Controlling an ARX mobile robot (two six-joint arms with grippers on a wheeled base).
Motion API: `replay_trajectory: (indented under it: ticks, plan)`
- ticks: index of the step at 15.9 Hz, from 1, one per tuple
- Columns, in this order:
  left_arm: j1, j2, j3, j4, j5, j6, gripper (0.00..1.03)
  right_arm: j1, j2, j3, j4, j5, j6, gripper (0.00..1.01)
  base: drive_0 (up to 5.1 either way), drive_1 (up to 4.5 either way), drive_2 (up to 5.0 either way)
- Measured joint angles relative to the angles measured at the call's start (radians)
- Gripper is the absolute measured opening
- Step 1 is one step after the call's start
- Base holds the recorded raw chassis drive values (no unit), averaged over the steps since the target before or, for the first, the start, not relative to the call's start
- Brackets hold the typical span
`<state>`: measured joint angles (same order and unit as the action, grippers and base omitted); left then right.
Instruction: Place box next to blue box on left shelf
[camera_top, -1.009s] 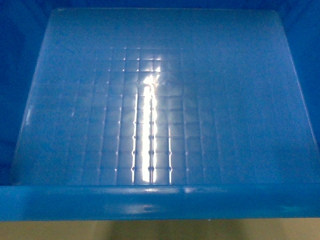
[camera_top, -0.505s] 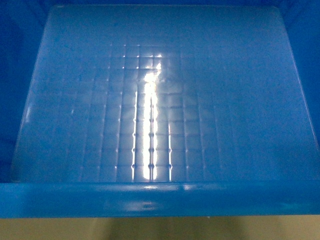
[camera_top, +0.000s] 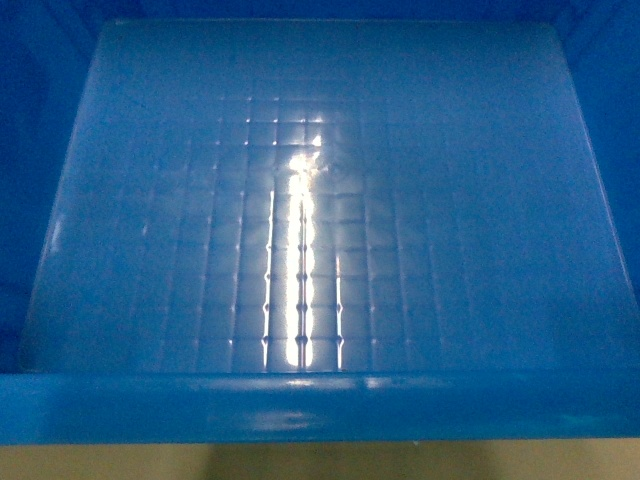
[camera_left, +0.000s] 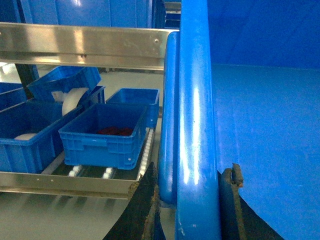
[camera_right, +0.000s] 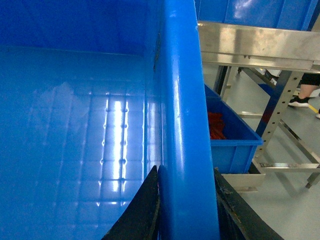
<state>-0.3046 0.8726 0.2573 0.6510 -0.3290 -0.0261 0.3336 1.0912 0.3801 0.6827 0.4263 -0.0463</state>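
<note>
We carry the large bright-blue plastic crate (camera_top: 320, 220) level, our left gripper (camera_left: 187, 200) and right gripper (camera_right: 187, 200) each pinching a side rim; near the grey roller rack (camera_left: 75, 172), we should lower it gently beside the smaller blue ribbed bin (camera_left: 102, 135).

Empty bright-blue box (camera_top: 320, 410) held level, seemingly just beside the roller shelf (camera_left: 75, 182).

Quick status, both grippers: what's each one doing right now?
Left gripper: closed on the box, clamping its rim.
Right gripper: closed on the box's opposite rim.
</note>
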Motion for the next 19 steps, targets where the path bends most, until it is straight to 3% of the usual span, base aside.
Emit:
replay_trajectory:
  ticks: [19]
  plan:
    - [-0.001, 0.001, 0.0, -0.005, 0.0, 0.0, 0.18, 0.0, 0.001, -0.001, -0.009, 0.0, 0.001, 0.22, -4.9, 2.39, 2.4]
